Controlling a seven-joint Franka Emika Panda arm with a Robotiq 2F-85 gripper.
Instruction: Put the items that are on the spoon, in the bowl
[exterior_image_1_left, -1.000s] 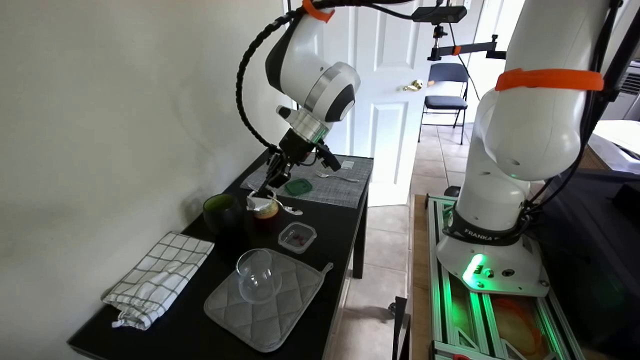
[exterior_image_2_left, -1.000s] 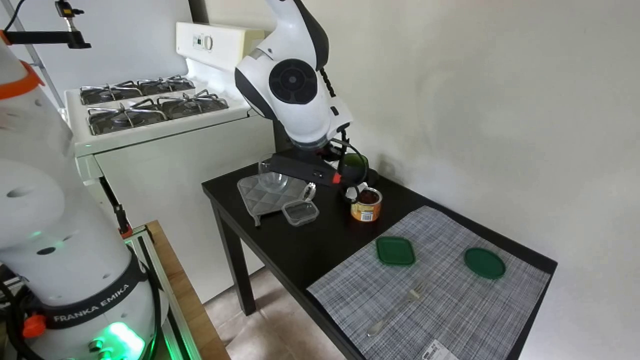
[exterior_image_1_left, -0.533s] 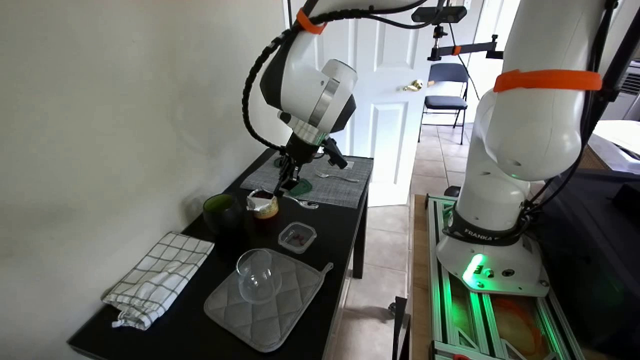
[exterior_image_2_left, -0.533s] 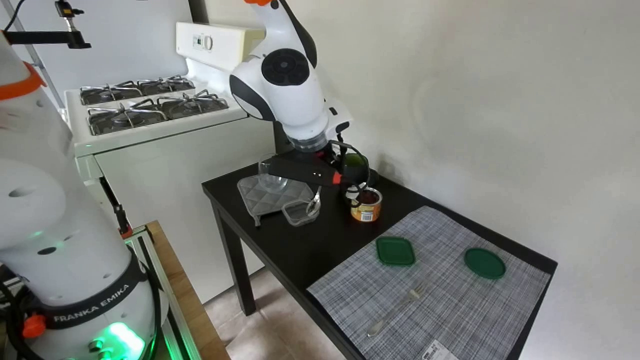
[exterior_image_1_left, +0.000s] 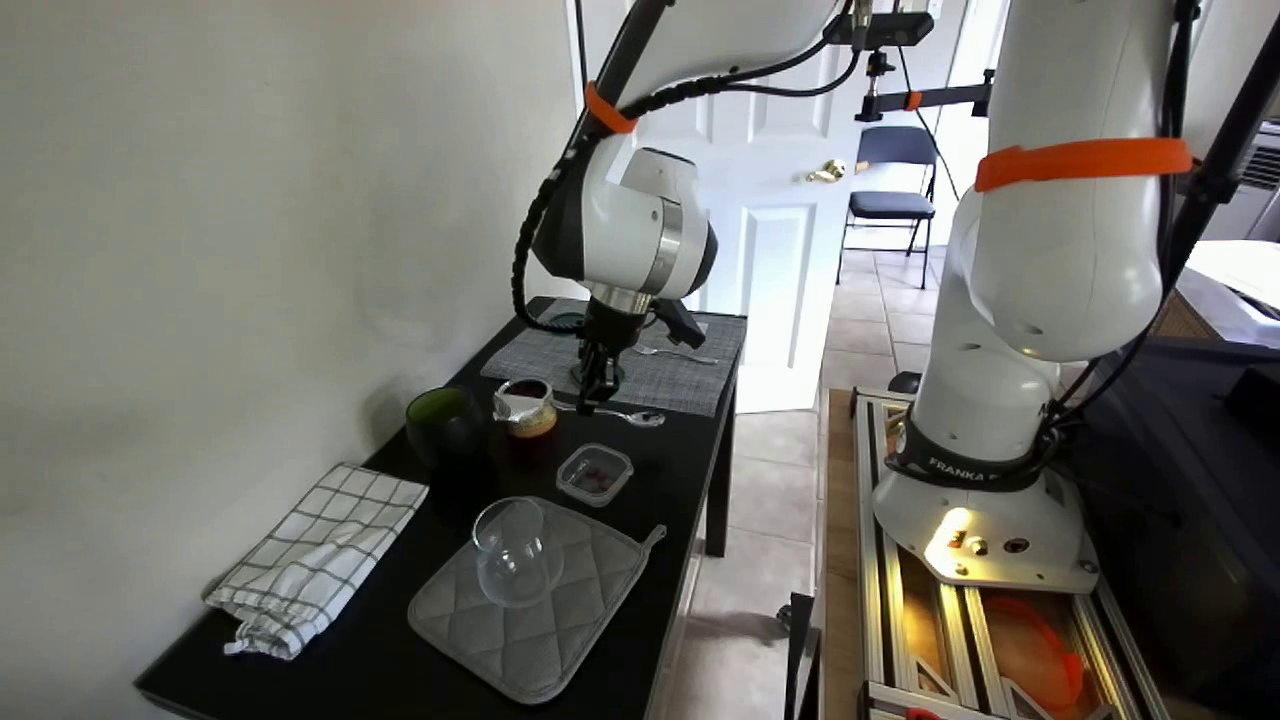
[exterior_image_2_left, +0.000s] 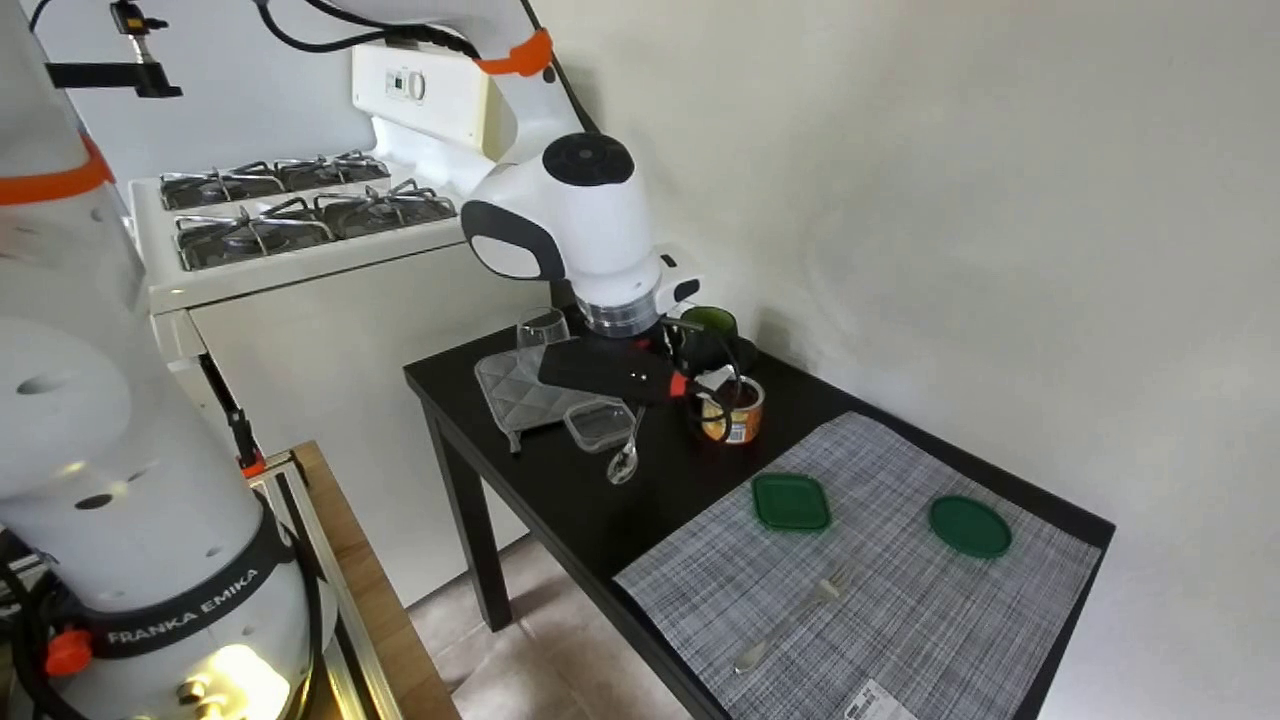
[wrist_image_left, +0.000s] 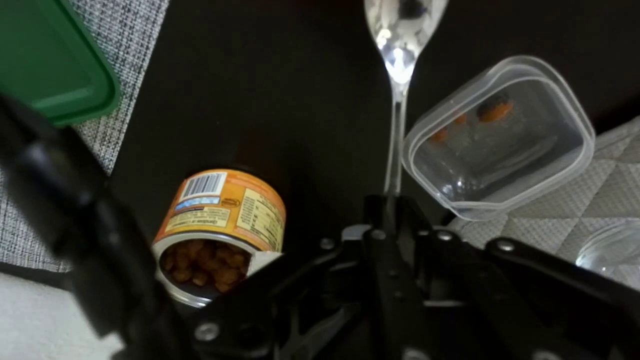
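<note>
Steel spoon (wrist_image_left: 399, 85) clamped in the gripper (wrist_image_left: 392, 207), looking empty now!
Lower it and set it down on the desk beside the tub (wrist_image_left: 530, 130), likely the bowl, sitting near the robot-side edge of the desk (exterior_image_2_left: 660, 500); mind the open can (wrist_image_left: 225, 205) and the glass (exterior_image_1_left: 515, 570) on the potholder (exterior_image_1_left: 520, 660).

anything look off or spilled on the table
Mildly: the can has a ragged silvery flap peeled back at its top, and the towel by the wall is bunched at one end, not folded flat. No spill is visible.

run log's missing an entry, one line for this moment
end effector: shut on spoon | clear container: orange bits inside | can: open
</note>
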